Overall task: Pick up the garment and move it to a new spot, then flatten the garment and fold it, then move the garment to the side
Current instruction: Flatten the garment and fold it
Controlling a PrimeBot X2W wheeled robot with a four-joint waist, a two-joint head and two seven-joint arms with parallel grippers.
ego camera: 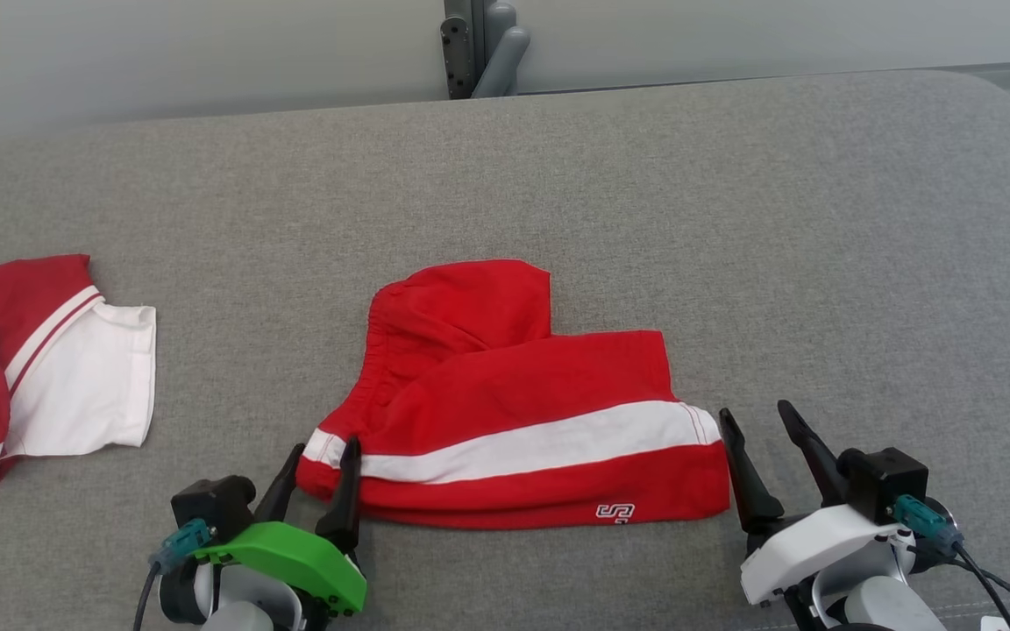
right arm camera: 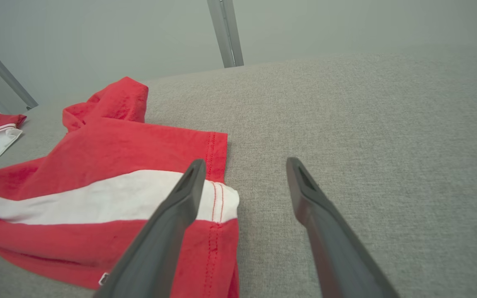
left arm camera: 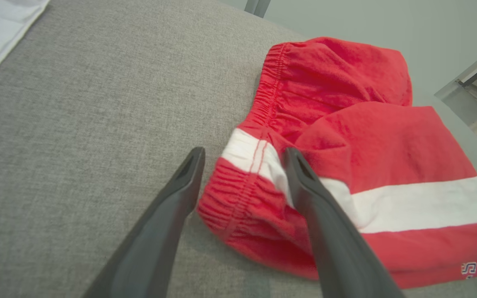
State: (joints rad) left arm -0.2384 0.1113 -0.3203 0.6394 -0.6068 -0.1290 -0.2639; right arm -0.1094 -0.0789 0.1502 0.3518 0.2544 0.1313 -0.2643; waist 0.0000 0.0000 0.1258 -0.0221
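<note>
Near the front middle of the grey counter [ego camera: 777, 219] lie the red shorts [ego camera: 514, 412], doubled over once with one end poking out behind. The fold looks only partly done, and the move aside is not yet made. Both sets of fingers are spread, holding nothing: the left gripper [ego camera: 325, 445] straddles the waistband corner and the right gripper [ego camera: 755, 409] sits just beside the hem. A red-and-white shirt [ego camera: 58, 368] lies well off to the left, and nothing seems to be in the way.

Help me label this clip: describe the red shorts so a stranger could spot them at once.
On the grey cushion, look near the front edge, between the left gripper and right gripper. The red shorts lie there, partly folded. Unlike the red-and-white jersey at far left, they carry one broad white band, a gathered waistband and a small logo.
</note>
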